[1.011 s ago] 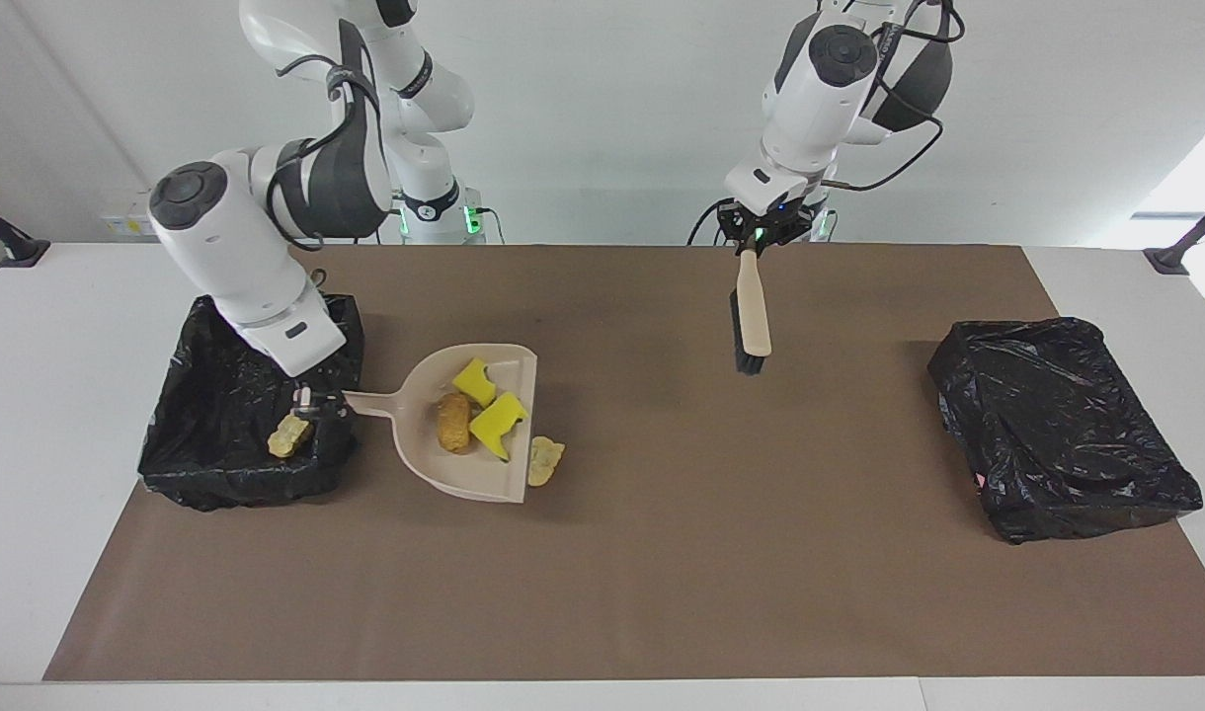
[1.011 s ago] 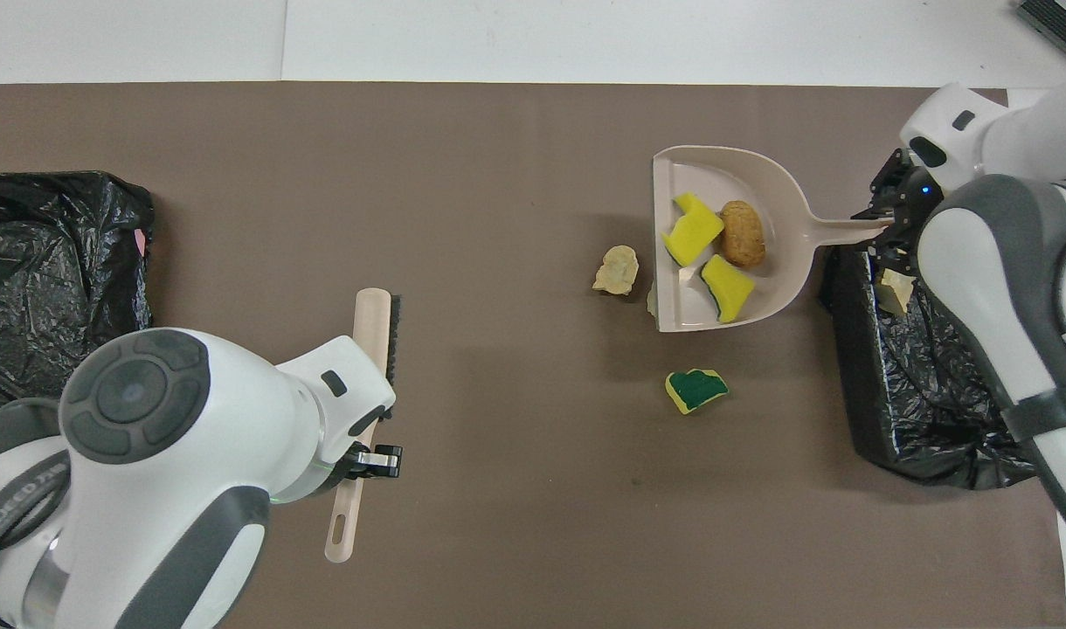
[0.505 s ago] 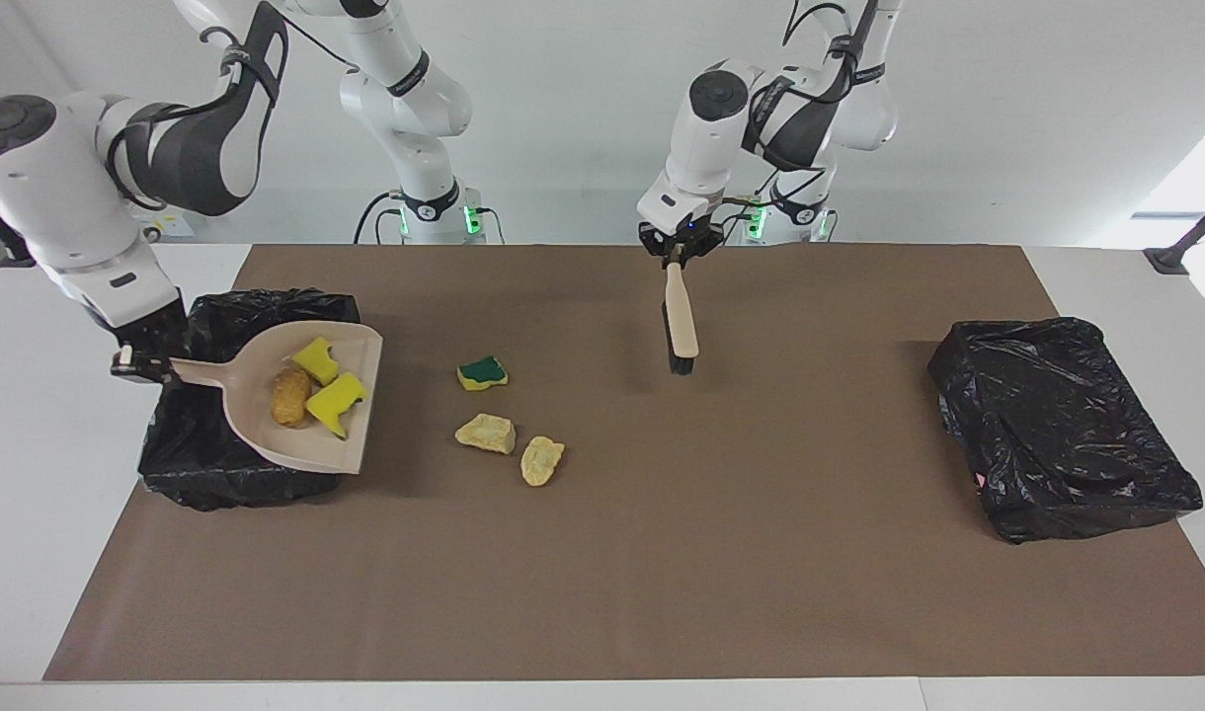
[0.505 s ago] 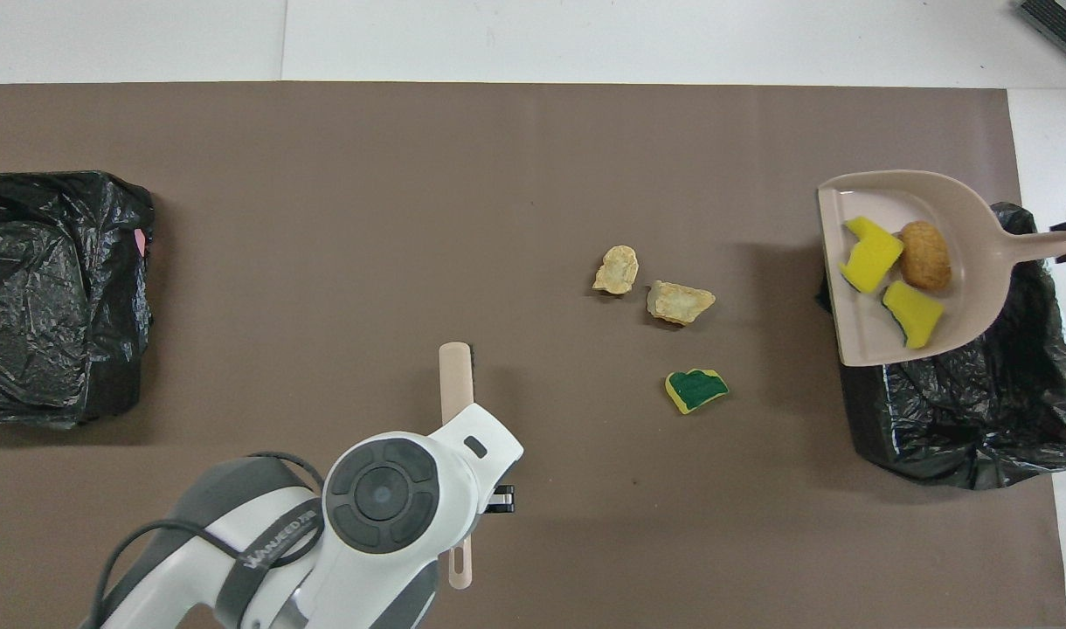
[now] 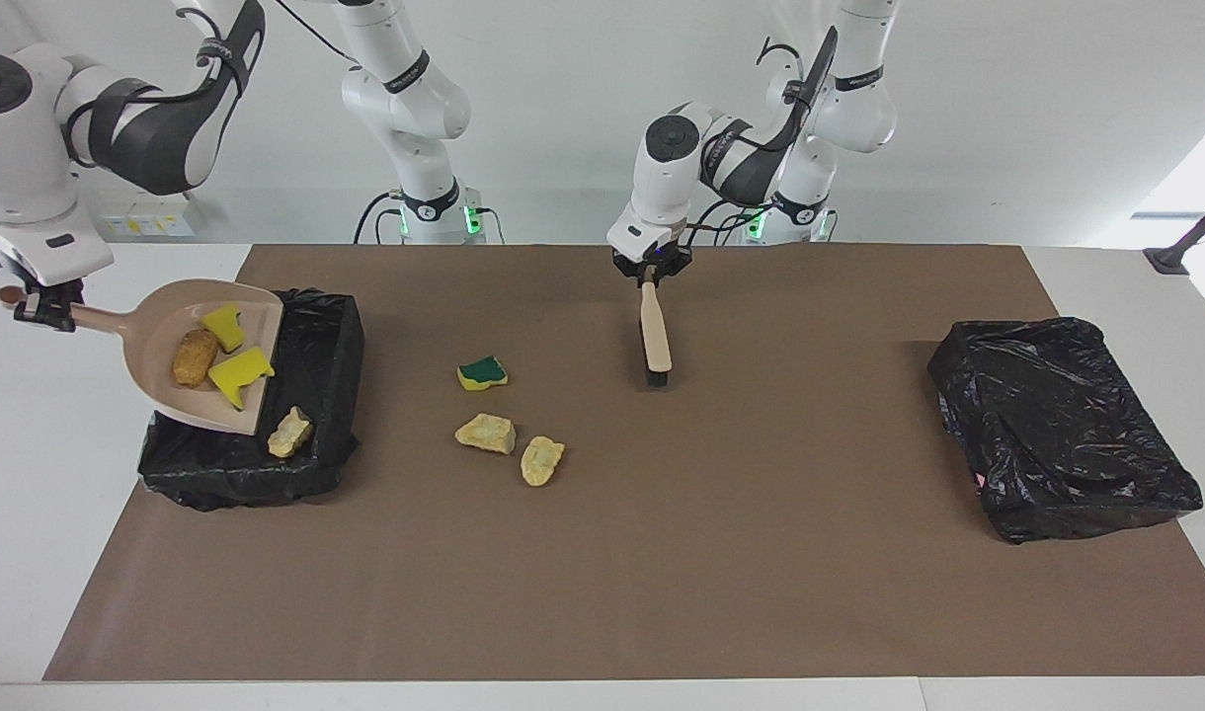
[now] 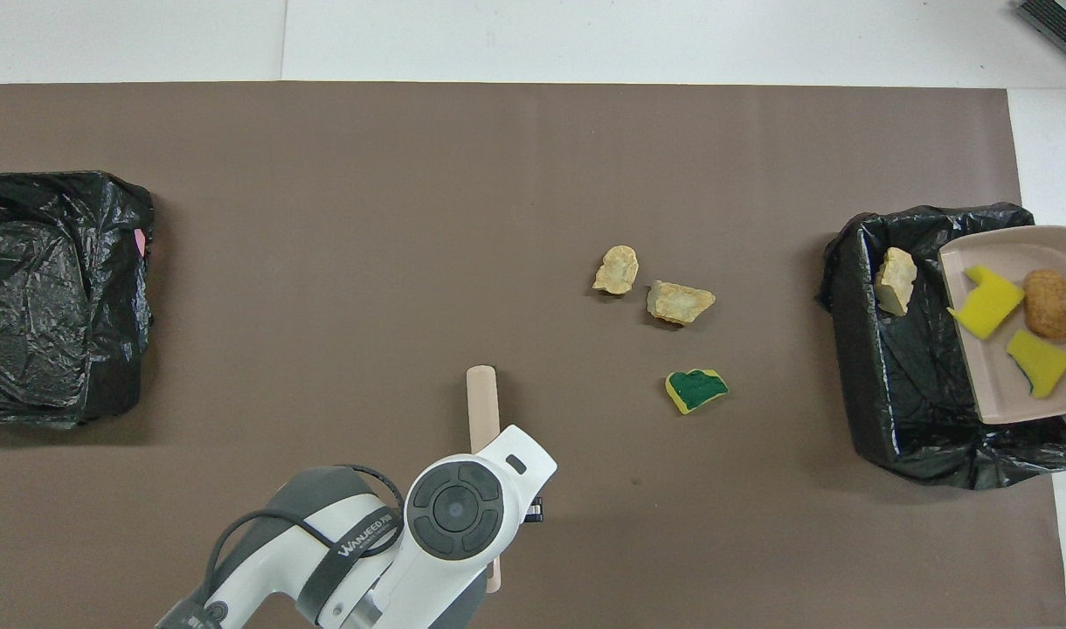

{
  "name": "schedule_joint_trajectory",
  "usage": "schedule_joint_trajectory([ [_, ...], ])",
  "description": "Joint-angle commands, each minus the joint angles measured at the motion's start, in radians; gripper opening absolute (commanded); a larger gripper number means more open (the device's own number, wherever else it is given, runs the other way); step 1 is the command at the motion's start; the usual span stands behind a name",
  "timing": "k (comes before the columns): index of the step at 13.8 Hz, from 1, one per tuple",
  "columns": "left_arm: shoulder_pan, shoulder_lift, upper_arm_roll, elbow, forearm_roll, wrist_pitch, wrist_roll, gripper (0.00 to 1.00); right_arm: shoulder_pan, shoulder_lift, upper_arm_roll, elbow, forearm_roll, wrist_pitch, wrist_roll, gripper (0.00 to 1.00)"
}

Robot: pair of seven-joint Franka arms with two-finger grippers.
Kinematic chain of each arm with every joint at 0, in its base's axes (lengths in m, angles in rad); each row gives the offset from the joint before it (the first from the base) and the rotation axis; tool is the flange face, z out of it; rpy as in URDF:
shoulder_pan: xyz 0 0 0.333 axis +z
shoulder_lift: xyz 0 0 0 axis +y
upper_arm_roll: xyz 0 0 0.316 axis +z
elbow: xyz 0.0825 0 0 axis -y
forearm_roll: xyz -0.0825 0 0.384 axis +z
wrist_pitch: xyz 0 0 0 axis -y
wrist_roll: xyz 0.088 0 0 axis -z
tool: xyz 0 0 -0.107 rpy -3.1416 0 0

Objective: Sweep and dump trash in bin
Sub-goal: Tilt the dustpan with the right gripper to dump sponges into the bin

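Note:
My right gripper is shut on the handle of the beige dustpan, held raised over the black-lined bin with its mouth toward the bin. In the pan lie two yellow sponge pieces and an orange-brown lump. A tan chunk rests inside the bin. On the mat lie a green-topped sponge and two tan chunks. My left gripper is shut on the beige brush, bristles near the mat.
A second black-bagged bin sits at the left arm's end of the table. The brown mat covers most of the tabletop, with white table showing at each end.
My right gripper lifted the loaded dustpan off the mat and carried it over the bin. The left arm shifted the brush toward the loose trash in the middle.

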Motion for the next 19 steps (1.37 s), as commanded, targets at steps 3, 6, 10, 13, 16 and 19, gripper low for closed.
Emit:
schedule_joint_trajectory([
  [3, -0.015, -0.026, 0.018, -0.041, -0.011, 0.036, 0.015, 0.00, 0.091, -0.160, 0.017, -0.243, -0.216, 0.020, 0.209, 0.00],
  [6, -0.016, -0.015, 0.018, -0.049, -0.011, 0.056, 0.013, 0.00, 0.111, -0.166, 0.017, -0.230, -0.308, 0.003, 0.212, 0.00],
  [10, -0.015, -0.015, 0.016, -0.052, -0.016, 0.056, 0.007, 0.13, 0.111, -0.225, 0.017, -0.218, -0.396, 0.000, 0.194, 0.00],
  [13, -0.015, -0.013, 0.018, -0.052, -0.016, 0.056, 0.005, 0.85, 0.141, -0.242, 0.020, -0.227, -0.424, 0.010, 0.197, 0.00],
  [16, -0.010, -0.007, 0.019, -0.035, -0.016, 0.047, -0.004, 1.00, 0.189, -0.249, 0.023, -0.238, -0.438, 0.014, 0.201, 0.00],
  [19, 0.033, -0.012, 0.022, 0.011, -0.016, 0.022, 0.001, 1.00, 0.212, -0.246, 0.023, -0.263, -0.442, 0.020, 0.215, 0.00],
])
